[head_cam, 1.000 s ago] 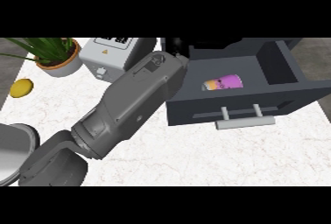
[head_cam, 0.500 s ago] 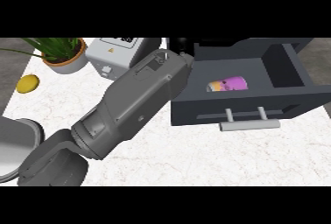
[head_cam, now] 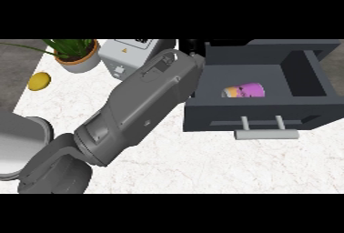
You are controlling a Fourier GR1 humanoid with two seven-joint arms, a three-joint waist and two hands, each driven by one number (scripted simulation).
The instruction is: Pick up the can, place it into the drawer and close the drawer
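Since the earlier frame, little has been shifted; the can is seen lying inside the open drawer at upper right; the grey forearm crosses the counter diagonally; the robot hand's state cannot be told.

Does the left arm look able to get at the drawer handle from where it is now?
Probably yes: the drawer handle sticks out over bare counter with nothing before it. The left arm lies beside the drawer; its hand is hidden.
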